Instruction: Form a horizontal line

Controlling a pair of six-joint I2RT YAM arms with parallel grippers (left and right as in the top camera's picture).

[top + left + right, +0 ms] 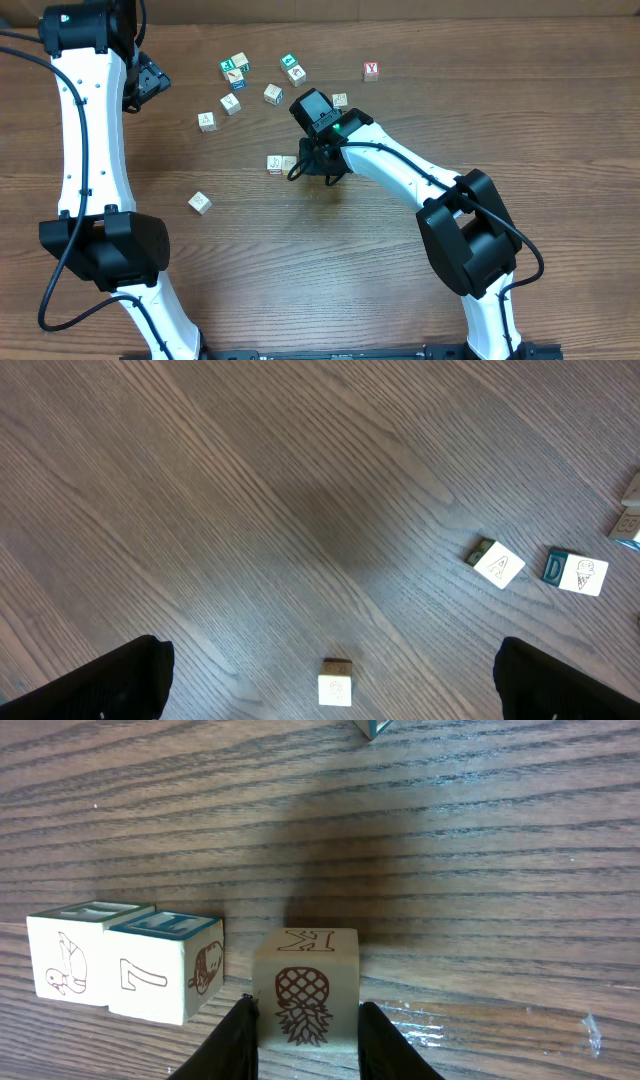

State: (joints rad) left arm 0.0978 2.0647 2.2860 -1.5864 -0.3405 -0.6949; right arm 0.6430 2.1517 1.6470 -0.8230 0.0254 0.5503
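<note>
Two pale cubes, a bird-print cube (pixel 65 960) and a "7" cube (pixel 160 970), sit touching side by side as a short row, which the overhead view shows at the table's middle (pixel 281 164). My right gripper (pixel 305 1030) is part open around a pineapple cube (pixel 305 985), one finger on either side. That cube is low at the table, just right of the "7" cube with a narrow gap between them. In the overhead view the right gripper (pixel 318 160) hides it. My left gripper (pixel 150 82) hangs open at the far left, holding nothing.
Loose cubes lie at the back: pale ones (pixel 207 121) (pixel 231 103) (pixel 273 94) (pixel 340 100), teal- and green-faced ones (pixel 236 66) (pixel 292 68), and a red "Y" cube (pixel 371 70). One pale cube (pixel 200 202) lies alone at front left. A small cube (pixel 335 682) shows to the front right of the left gripper.
</note>
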